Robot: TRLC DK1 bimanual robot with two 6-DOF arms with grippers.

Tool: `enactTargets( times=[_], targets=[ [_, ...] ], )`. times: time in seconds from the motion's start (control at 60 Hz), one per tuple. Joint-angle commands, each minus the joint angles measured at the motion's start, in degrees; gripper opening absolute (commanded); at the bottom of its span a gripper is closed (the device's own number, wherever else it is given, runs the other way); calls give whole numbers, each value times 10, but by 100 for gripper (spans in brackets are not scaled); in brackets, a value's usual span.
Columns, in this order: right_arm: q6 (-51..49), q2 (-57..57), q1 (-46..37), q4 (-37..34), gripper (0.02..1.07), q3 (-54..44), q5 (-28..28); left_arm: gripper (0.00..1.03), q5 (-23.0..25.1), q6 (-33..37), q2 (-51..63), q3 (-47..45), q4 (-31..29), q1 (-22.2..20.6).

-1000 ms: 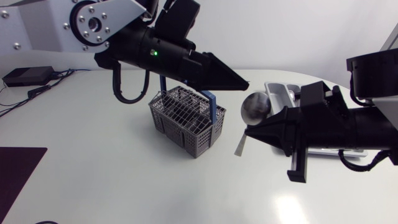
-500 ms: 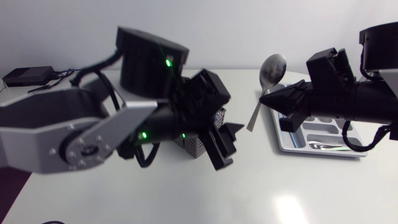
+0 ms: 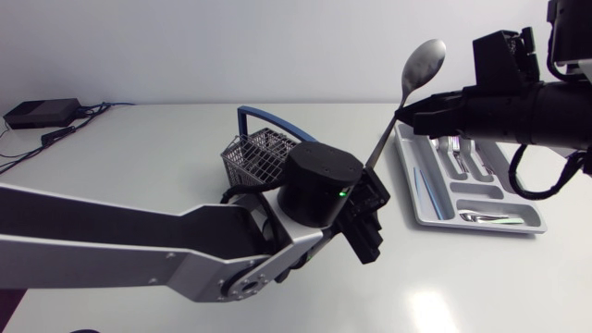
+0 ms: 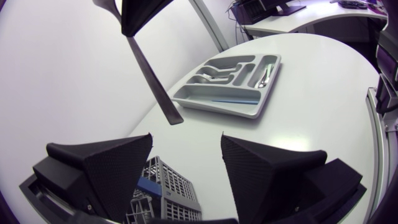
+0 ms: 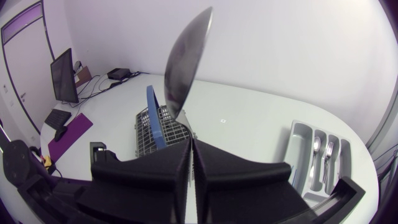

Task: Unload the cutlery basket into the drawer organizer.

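Head view: the right end effector (image 3: 407, 113) pinches a shiny metal spoon (image 3: 421, 67) by its handle, bowl up, above the white worktop (image 3: 139, 157), between the grey wire cutlery basket with a blue handle (image 3: 257, 153) and the light grey drawer organizer tray (image 3: 427, 190). Left wrist view: the left end effector (image 4: 186, 140) gapes wide with nothing in it, the spoon handle hanging ahead and the tray beyond. Right wrist view: the right end effector's fingers are clamped narrow on the spoon, the basket ahead and the tray off to one side.

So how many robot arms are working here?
2. The left arm stretches low across the table, near the basket, its gripper open. The right arm is above the tray, holding a spoon, bowl up.
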Motion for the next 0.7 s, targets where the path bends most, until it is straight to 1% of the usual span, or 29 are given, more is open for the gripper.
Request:
enactTargets(
  times=[0.0,0.05,0.167,0.25,0.283,0.467,0.6,0.683],
  targets=[
    [26,21,3,-3,8,29,1,91,-21,-20,24,37,30,5],
    [35,28,4,-4,8,36,1,91,-42,-32,38,58,39,12],
    [52,40,5,-2,8,45,3,91,-61,-42,47,80,68,16],
    [58,44,5,-1,8,47,3,91,-68,-42,55,89,87,16],
    [60,44,3,-1,8,48,3,89,-72,-43,60,93,92,16],
    [76,43,-5,-4,8,59,5,87,-74,-49,91,120,109,18],
    [81,40,-7,-12,8,62,6,78,-83,-53,104,130,122,17],
    [83,39,-9,-18,8,67,7,77,-88,-53,111,139,131,18]
  ],
)
